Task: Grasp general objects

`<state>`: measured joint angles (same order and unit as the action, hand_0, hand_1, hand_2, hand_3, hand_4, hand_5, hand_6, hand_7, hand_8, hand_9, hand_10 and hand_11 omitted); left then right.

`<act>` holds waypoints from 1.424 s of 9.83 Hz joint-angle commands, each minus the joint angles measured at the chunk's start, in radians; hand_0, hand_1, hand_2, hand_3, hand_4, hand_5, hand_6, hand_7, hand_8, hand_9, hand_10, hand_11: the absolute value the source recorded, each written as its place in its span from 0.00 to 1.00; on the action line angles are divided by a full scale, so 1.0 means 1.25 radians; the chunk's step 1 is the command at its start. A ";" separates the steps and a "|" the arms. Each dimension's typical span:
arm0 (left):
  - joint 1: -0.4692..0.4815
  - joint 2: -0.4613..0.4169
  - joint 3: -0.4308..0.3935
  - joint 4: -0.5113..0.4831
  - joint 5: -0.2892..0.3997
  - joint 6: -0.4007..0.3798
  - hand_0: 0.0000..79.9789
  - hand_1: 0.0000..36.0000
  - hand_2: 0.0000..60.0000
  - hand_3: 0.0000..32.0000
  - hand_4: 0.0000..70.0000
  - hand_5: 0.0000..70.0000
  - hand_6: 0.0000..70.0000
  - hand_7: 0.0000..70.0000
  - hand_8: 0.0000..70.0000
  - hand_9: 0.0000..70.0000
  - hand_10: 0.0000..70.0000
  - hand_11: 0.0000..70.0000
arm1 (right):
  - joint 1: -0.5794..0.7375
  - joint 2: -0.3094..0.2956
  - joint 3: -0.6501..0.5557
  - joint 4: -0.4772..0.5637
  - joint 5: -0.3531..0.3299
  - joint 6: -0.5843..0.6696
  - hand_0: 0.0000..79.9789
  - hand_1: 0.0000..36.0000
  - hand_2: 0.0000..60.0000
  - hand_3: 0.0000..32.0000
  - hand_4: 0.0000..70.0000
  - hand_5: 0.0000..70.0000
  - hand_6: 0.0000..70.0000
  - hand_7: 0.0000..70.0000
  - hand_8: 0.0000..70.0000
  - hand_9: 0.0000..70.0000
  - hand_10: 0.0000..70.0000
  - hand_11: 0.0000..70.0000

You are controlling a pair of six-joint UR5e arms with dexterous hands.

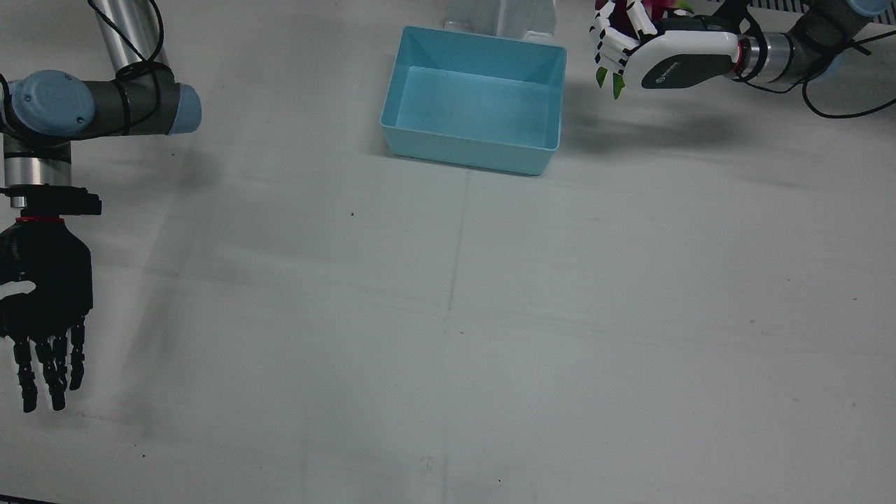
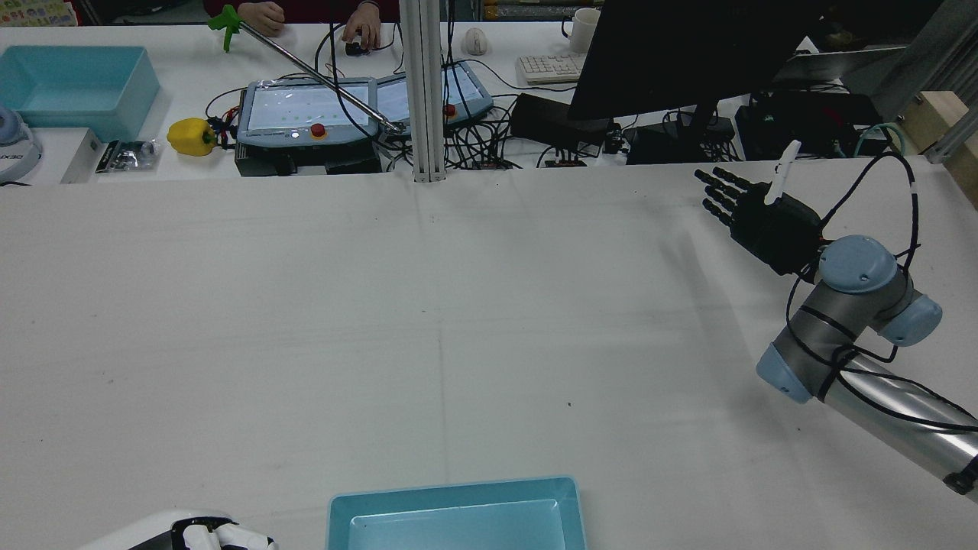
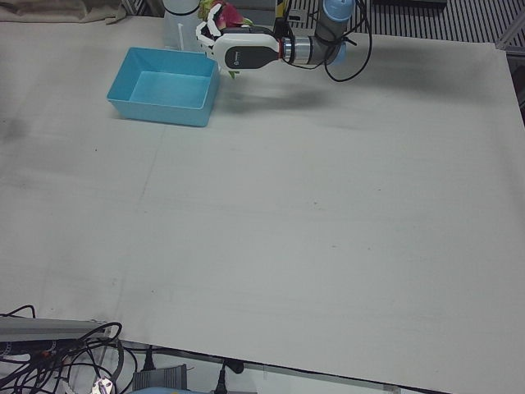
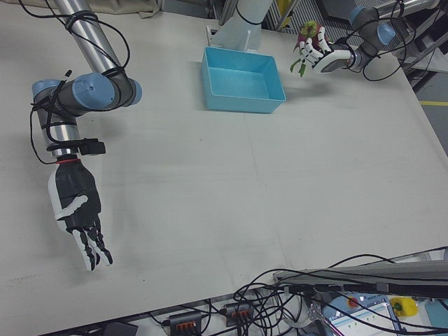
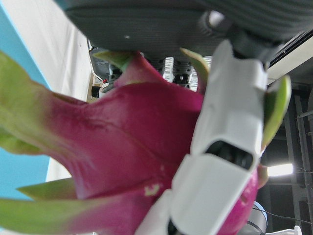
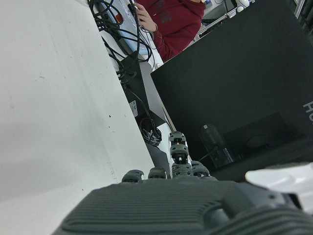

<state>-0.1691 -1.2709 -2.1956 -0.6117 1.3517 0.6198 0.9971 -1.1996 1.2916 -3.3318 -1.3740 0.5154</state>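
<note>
A magenta dragon fruit with green scales is held in my white left hand, whose fingers wrap around it. The hand hovers above the table just right of the light blue bin in the front view, with the fruit's green tips poking out below the fingers. The left-front view shows the same hand beside the bin. My black right hand hangs open with fingers spread at the far side of the table, holding nothing; the rear view shows it too.
Beyond the table, the rear view shows a desk with a black monitor, teach pendants, a yellow pepper, a second blue bin and a person's hands. A metal post stands at the table's far edge.
</note>
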 commanded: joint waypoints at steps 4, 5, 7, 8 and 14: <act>0.052 -0.061 -0.014 0.049 -0.039 0.000 1.00 1.00 1.00 0.00 1.00 1.00 0.60 0.73 0.58 0.51 0.92 1.00 | 0.000 0.000 0.000 0.000 0.000 0.000 0.00 0.00 0.00 0.00 0.00 0.00 0.00 0.00 0.00 0.00 0.00 0.00; 0.054 -0.069 -0.014 0.050 -0.039 0.000 1.00 1.00 1.00 0.00 1.00 1.00 0.60 0.74 0.58 0.52 0.91 1.00 | 0.000 0.000 0.000 0.000 0.000 0.000 0.00 0.00 0.00 0.00 0.00 0.00 0.00 0.00 0.00 0.00 0.00 0.00; 0.064 -0.108 -0.019 0.089 -0.041 -0.001 1.00 1.00 1.00 0.00 1.00 1.00 0.60 0.73 0.57 0.51 0.91 1.00 | 0.000 0.000 0.000 0.000 0.000 0.000 0.00 0.00 0.00 0.00 0.00 0.00 0.00 0.00 0.00 0.00 0.00 0.00; 0.068 -0.120 -0.020 0.100 -0.041 -0.001 1.00 1.00 1.00 0.00 1.00 1.00 0.59 0.74 0.56 0.50 0.88 1.00 | 0.000 0.000 0.000 0.000 0.000 0.000 0.00 0.00 0.00 0.00 0.00 0.00 0.00 0.00 0.00 0.00 0.00 0.00; 0.079 -0.144 -0.020 0.111 -0.039 0.006 1.00 1.00 1.00 0.22 0.00 0.00 0.00 0.07 0.00 0.00 0.01 0.09 | 0.000 0.000 0.000 0.000 0.001 0.000 0.00 0.00 0.00 0.00 0.00 0.00 0.00 0.00 0.00 0.00 0.00 0.00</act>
<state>-0.0722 -1.4478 -2.2212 -0.4735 1.3024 0.6241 0.9971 -1.1996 1.2916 -3.3318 -1.3742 0.5154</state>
